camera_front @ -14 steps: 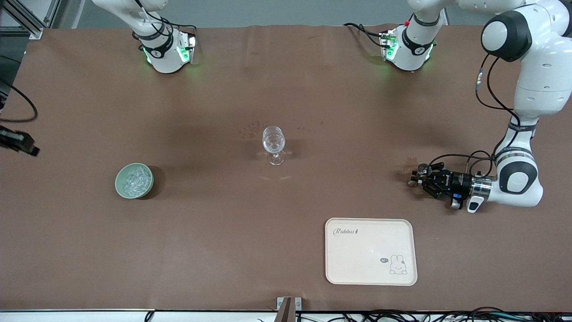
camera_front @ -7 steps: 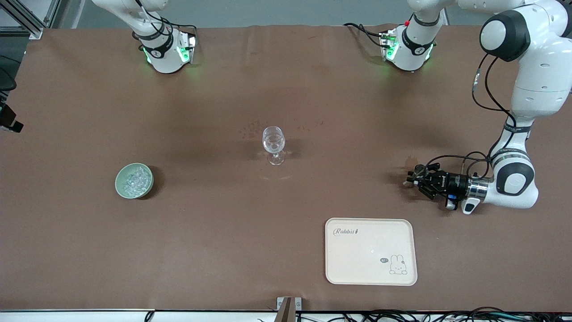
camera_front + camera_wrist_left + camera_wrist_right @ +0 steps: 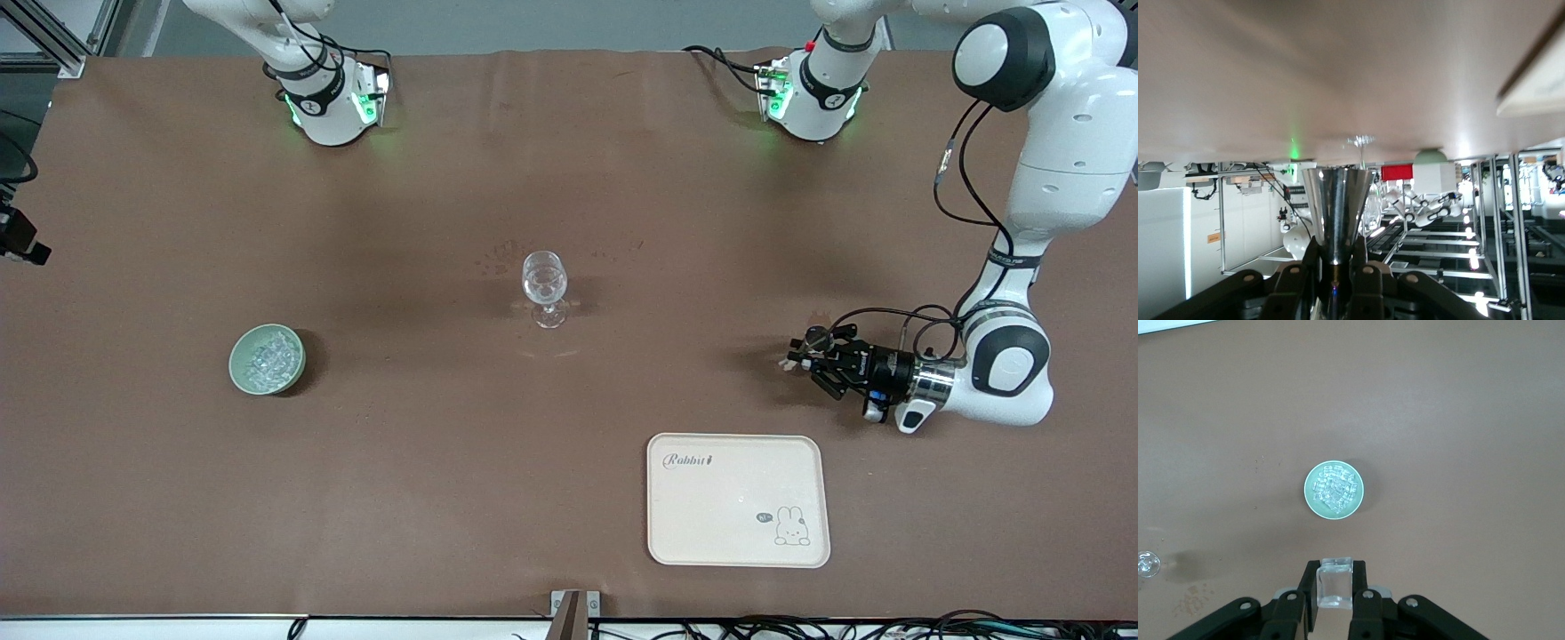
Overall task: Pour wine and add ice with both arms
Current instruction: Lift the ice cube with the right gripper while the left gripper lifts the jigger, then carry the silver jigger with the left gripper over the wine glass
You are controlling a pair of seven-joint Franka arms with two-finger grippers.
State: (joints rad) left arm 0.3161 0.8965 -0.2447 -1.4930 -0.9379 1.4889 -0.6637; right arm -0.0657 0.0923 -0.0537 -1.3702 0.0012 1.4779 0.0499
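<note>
My left gripper (image 3: 805,354) lies level and low over the table near the left arm's end, shut on the waist of a silvery jigger (image 3: 1337,200). A clear stemmed glass (image 3: 544,284) stands upright at the table's middle, well apart from it. No wine shows in any view. My right gripper (image 3: 1335,572) hangs high above the pale green bowl (image 3: 1309,497) and is shut on one clear cube of ice (image 3: 1335,583). More ice (image 3: 267,356) fills that bowl (image 3: 238,373), which sits toward the right arm's end. The glass (image 3: 1146,563) also shows at the right wrist view's edge.
A cream tray (image 3: 738,542) with a rabbit print lies near the table's front edge, nearer the front camera than my left gripper. Both arm bases (image 3: 329,107) stand along the back edge. Brown table surface (image 3: 444,444) stretches between bowl, glass and tray.
My left gripper has slid with the jigger toward the glass, low over the table. A black part at the front view's edge near the right arm's end has shifted upward.
</note>
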